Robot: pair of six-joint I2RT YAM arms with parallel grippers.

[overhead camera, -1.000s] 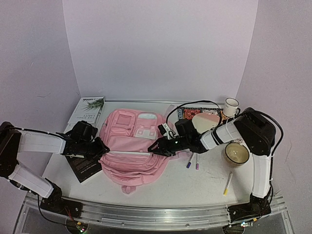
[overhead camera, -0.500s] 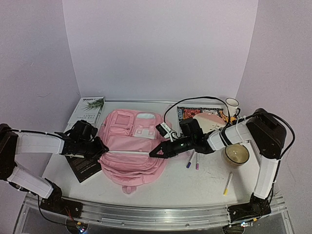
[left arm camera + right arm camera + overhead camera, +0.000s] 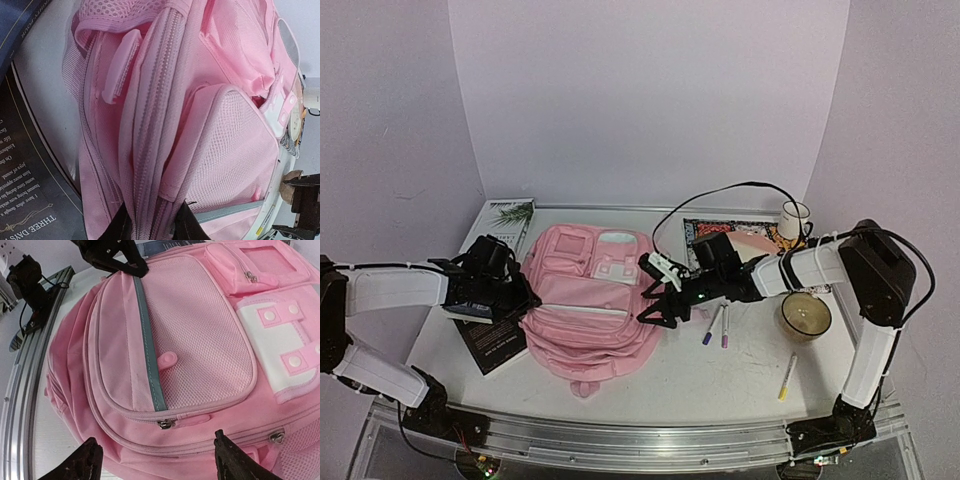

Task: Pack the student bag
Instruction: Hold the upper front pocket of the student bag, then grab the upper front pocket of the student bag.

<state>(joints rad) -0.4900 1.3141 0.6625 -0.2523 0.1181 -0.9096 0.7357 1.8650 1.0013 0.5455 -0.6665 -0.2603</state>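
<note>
Pink student bag [image 3: 582, 332] lies flat, contents unseen.

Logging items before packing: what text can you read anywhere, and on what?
"THREE DAYS", cut off: on the dark book.
"Joy of sound": same cover; other print too small.
On the white book: title blurred.
On the student bag: none seen.

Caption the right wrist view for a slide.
Open right gripper hovers over the pink backpack near its zipper pull while the left gripper pinches the far edge.
</note>
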